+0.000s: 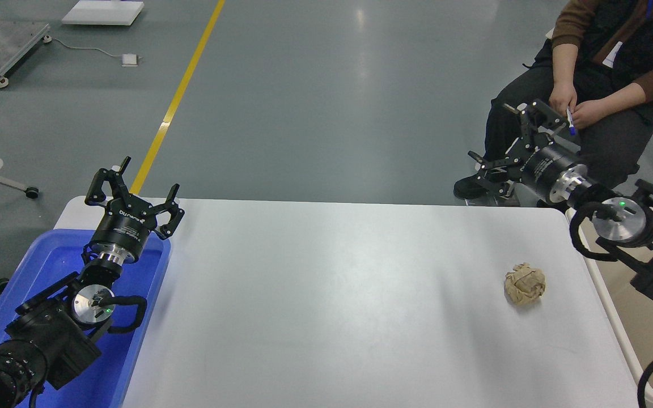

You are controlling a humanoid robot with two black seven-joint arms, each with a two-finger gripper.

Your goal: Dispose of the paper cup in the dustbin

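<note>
Right gripper (512,143) raised past the table's (326,294) far right corner, fingers spread, holding nothing. Dustbin (615,317) at the table's right end, partly hidden by the right arm. Paper cup nowhere visible — only a crumpled paper ball (525,284) near the bin. Left gripper (134,190) parked over the blue tub (49,266), fingers apart.

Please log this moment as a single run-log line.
right tool: open, empty, beyond table's far edge | left tool: open, parked over blue tub | paper ball: on table | paper cup: unseen
</note>
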